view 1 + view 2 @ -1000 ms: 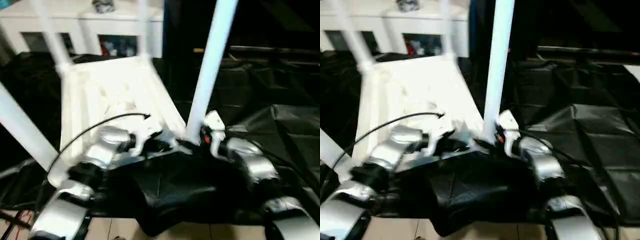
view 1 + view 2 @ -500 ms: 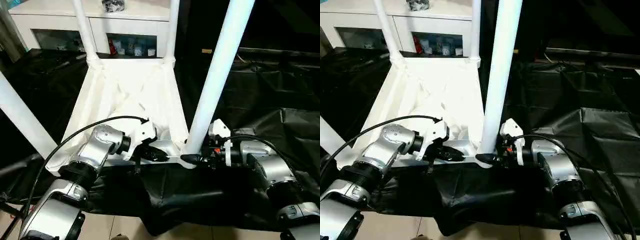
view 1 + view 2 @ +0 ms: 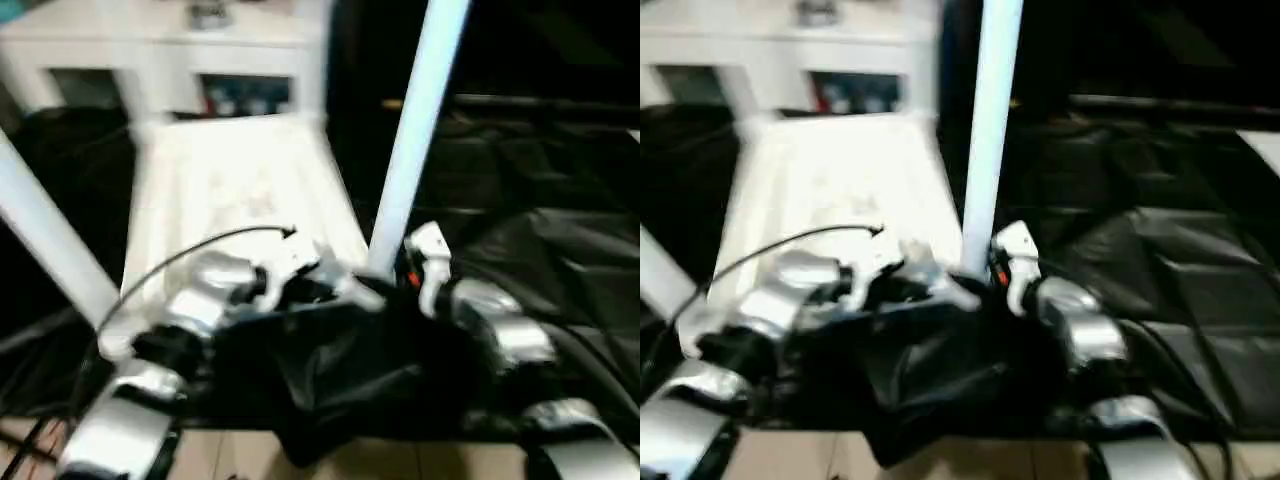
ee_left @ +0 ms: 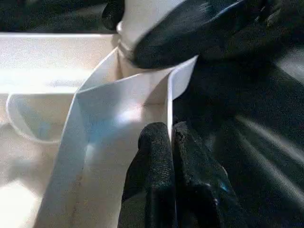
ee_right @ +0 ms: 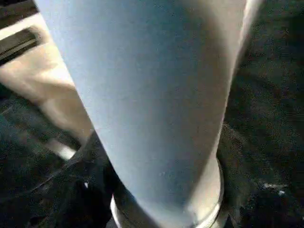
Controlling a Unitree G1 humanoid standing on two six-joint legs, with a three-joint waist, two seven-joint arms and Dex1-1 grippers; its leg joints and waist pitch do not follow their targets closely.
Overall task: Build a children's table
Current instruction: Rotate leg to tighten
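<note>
At top's near edge: left gripper (image 4: 170, 142) pinched shut on thin rim wall of top (image 3: 235, 190), likely to steady it. Top lies underside-up on black sheet (image 3: 1160, 270). At near right corner socket: leg (image 3: 412, 135) stands upright; right gripper (image 3: 395, 285) at its base, fingers' state unclear. Beyond top: cabinet (image 3: 170, 60).
</note>
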